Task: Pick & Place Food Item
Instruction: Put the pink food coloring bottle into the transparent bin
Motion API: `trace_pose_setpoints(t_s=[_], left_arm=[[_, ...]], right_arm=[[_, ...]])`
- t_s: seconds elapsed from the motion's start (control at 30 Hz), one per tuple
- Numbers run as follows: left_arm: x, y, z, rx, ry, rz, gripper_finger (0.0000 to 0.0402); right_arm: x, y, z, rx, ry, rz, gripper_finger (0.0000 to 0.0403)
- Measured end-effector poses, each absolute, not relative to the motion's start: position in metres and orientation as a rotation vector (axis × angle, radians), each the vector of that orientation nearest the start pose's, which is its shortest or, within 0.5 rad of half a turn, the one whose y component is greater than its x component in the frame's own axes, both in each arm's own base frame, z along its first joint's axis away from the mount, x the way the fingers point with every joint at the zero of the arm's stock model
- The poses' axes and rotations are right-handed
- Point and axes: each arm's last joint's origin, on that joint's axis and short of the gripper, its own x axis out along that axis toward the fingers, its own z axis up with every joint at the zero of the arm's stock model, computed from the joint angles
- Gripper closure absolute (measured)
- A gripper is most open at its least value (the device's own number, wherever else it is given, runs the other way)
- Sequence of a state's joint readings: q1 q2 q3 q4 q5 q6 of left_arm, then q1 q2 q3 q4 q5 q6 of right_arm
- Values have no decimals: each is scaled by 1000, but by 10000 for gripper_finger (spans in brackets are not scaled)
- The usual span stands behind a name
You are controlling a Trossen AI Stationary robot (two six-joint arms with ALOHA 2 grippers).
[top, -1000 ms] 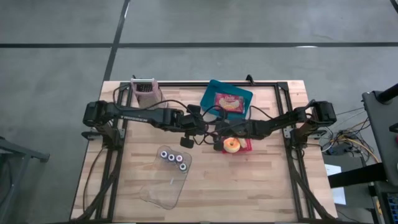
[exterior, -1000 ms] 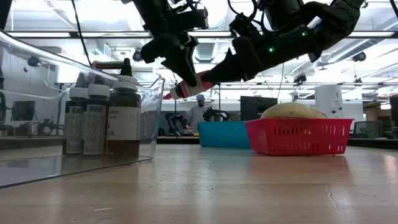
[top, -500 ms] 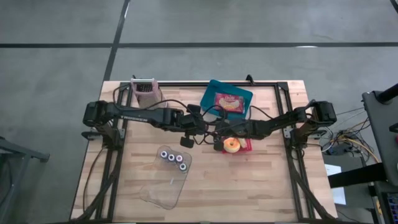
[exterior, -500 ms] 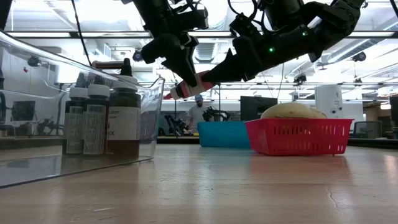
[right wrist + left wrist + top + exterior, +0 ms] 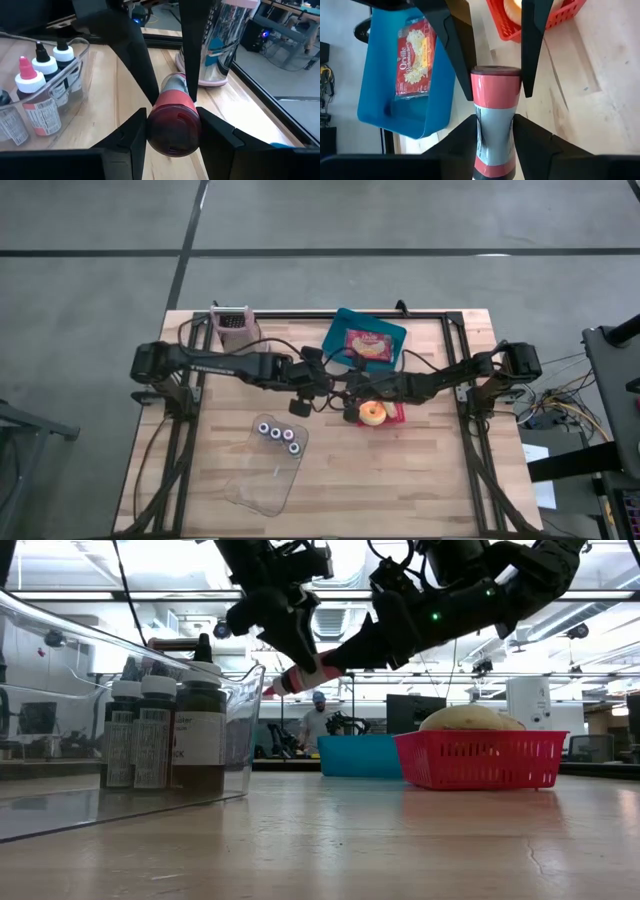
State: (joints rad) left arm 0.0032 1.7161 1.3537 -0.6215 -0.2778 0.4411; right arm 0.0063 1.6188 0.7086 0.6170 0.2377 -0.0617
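A bottle with red ends and a grey middle band (image 5: 300,677) hangs in the air over the table's middle, between my two grippers. My right gripper (image 5: 172,132) is shut on its red end. My left gripper (image 5: 495,125) comes down from the left. Its fingers stand close on either side of the grey band (image 5: 495,130), slightly parted, so I call it open. In the high view the two grippers meet at the bottle (image 5: 331,392). A red basket (image 5: 397,416) beside them holds a round bagel (image 5: 373,413). My right gripper pinches the bottle's red end (image 5: 156,125) between its two fingers (image 5: 457,55). It comes almost level from the table's right, its fingers lying along the bottle. The bottle is clear of the table and slants, its far tip (image 5: 272,692) lowest.
A blue bin (image 5: 338,330) with a popcorn packet (image 5: 368,345) stands at the far edge. A clear tray (image 5: 262,480) with several small bottles (image 5: 278,435) lies nearer, left of centre. A shiny box grater (image 5: 232,327) stands at the far left. A person shows in the room beyond (image 5: 318,720).
My left gripper's fingers have parted a little around the bottle. The bottle, held by my right gripper, has stayed at the same height. Neither arm has travelled.
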Motion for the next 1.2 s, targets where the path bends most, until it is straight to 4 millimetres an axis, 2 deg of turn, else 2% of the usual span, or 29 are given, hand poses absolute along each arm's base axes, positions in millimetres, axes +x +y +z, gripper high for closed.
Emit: trace_pose_setpoints(t_s=[0.2,0.37,0.57,0.7,0.8,0.93,1.07,1.2], left_arm=[[354,8,272,510,955,24,278],[338,8,290,500,888,49,277],[297,12,322,459,656,134,277],[259,12,333,429,428,190,277],[232,12,331,411,262,224,277],[207,10,313,372,25,226,277],[196,9,290,340,-169,152,277],[187,8,274,313,-295,114,277]], right_arm=[[322,-5,183,-90,299,-221,270],[322,-5,183,-89,296,-221,271],[322,-5,190,-95,195,-231,271],[314,-5,199,-108,-22,-237,271],[303,-5,202,-134,-212,-211,271],[298,-8,200,-125,-396,-89,271],[321,-10,197,-153,-407,48,271],[349,-7,206,-173,-469,77,271]])
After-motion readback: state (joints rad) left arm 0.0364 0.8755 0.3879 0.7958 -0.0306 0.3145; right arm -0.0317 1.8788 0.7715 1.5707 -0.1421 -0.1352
